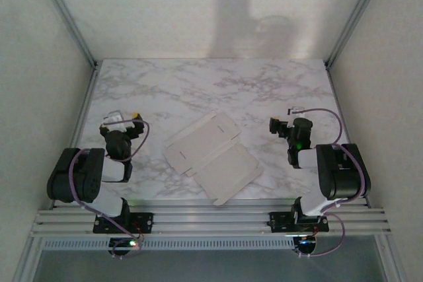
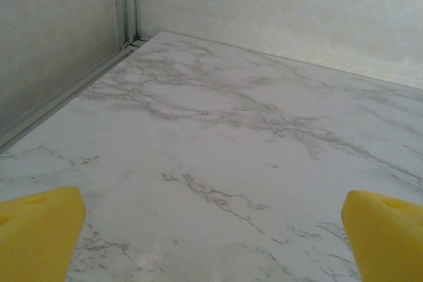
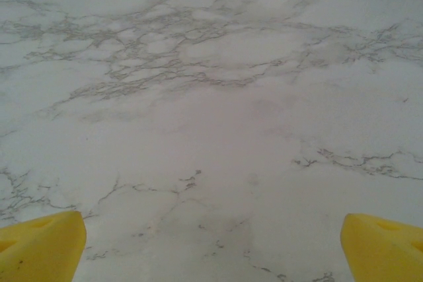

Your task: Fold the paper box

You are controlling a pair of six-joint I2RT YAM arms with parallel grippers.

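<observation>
The paper box (image 1: 211, 155) lies flat and unfolded on the marble table, white face up, with crease lines and small tabs along its edges; it sits near the front edge, midway between the two arms. My left gripper (image 1: 122, 122) is to its left, well apart from it, open. In the left wrist view its yellow fingertips (image 2: 39, 236) stand wide over bare marble. My right gripper (image 1: 279, 127) is to the box's right, also apart and open. Its yellow fingertips (image 3: 383, 246) frame bare tabletop in the right wrist view.
The marble table (image 1: 198, 84) is enclosed by pale walls with metal corner posts (image 1: 66, 14) at the back left and back right. An aluminium rail (image 1: 211, 219) runs along the near edge where both arm bases are bolted.
</observation>
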